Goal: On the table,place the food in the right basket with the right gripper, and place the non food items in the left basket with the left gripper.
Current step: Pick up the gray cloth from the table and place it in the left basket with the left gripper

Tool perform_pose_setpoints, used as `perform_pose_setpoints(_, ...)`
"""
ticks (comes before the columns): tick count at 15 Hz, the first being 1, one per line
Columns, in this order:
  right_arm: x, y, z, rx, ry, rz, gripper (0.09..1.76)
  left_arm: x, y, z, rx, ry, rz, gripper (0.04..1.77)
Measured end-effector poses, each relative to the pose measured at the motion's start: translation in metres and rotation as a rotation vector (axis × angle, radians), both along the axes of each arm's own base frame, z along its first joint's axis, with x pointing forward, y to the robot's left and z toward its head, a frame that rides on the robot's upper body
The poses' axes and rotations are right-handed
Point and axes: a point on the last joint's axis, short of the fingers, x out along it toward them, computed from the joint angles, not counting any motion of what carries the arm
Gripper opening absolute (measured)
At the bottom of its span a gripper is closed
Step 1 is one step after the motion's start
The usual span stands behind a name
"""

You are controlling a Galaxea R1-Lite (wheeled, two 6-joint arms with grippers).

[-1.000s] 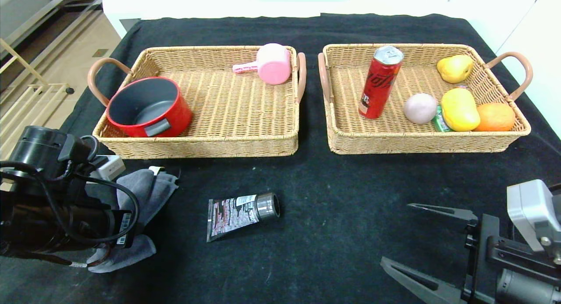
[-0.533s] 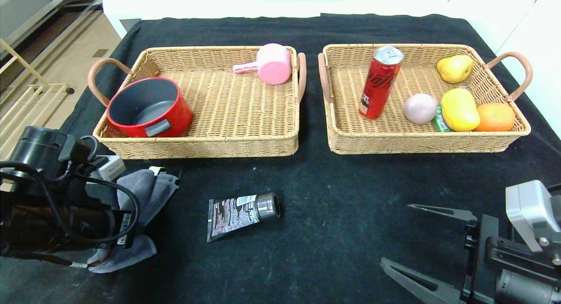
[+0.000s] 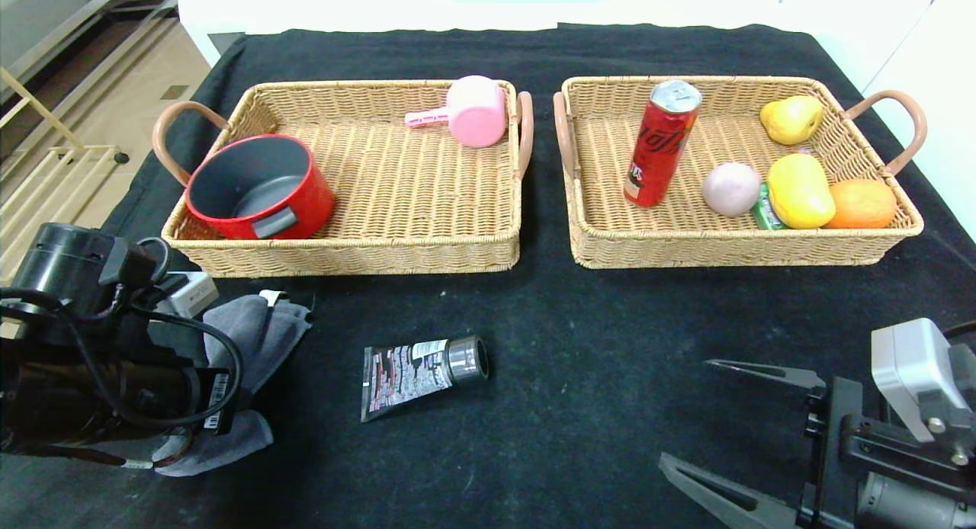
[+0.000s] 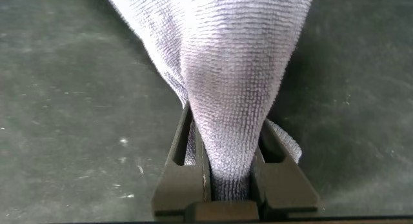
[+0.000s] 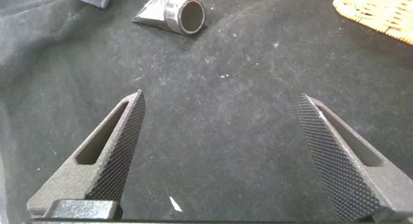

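Left wrist view: left tool pinching towel.

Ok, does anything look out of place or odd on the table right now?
Only the leftovers: the tube lies loose on the cloth in front of the baskets, and the towel lies bunched in the shut left claw.

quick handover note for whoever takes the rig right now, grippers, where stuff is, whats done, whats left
Left end effector: shut on the grey towel, near the table's front left edge.
Right end effector: open, empty, low at the front right.
Right basket: red can upright, pale round lump, yellow piece and other fruit.
Left basket: red pot, pink scoop.
Done: the food looks sorted.
Left: towel, then black tube lying on the cloth, both into the left basket.
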Motion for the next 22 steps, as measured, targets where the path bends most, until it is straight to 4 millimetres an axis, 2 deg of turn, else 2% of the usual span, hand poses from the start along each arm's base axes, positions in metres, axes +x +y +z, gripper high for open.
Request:
perform_pose_setpoints(2, 0.0, 0.0, -0.001, -0.001, 0.002, 0.003, 1.71, -0.008, -0.004, 0.007, -0.015, -0.026, -0.028, 0.3)
perform_pose_setpoints(6, -0.001, 0.001, -0.002, -0.004, 0.007, 0.004, 1.71, -0.032, -0.007, 0.027, -0.014, -0.084, -0.052, 0.3)
perform_pose_setpoints(14, 0.0, 0.002, -0.004, -0.012, 0.015, 0.007, 1.71, -0.071, -0.001, 0.065, -0.037, -0.262, -0.057, 0.3)
perform_pose_setpoints(18, 0.0, 0.002, -0.005, -0.013, 0.014, 0.007, 1.71, -0.075, 0.0, 0.087, -0.054, -0.355, -0.058, 0.3)
perform_pose_setpoints(22, 0.0, 0.002, -0.004, -0.014, 0.011, 0.008, 1.71, -0.061, -0.003, 0.109, -0.076, -0.46, -0.059, 0.3)
